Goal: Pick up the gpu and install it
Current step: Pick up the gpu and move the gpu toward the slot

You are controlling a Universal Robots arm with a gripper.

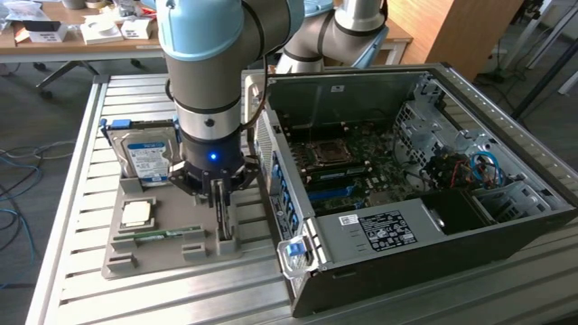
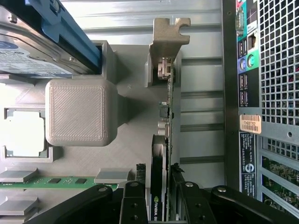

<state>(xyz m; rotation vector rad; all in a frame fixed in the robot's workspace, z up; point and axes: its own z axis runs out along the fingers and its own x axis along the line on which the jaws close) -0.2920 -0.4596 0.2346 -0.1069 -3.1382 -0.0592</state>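
Wrist view: pincer (image 2: pixel 157 171) astride gpu (image 2: pixel 159 148) edge

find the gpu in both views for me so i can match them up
Exterior view: the gpu stands on edge in the gray holder, directly under the gripper, beside the computer case.
Wrist view: the gpu is seen edge-on, between the holder's square block and the case's rear panel.
Shared landmark: the hard drive with the blue-white label, upright in the same holder.
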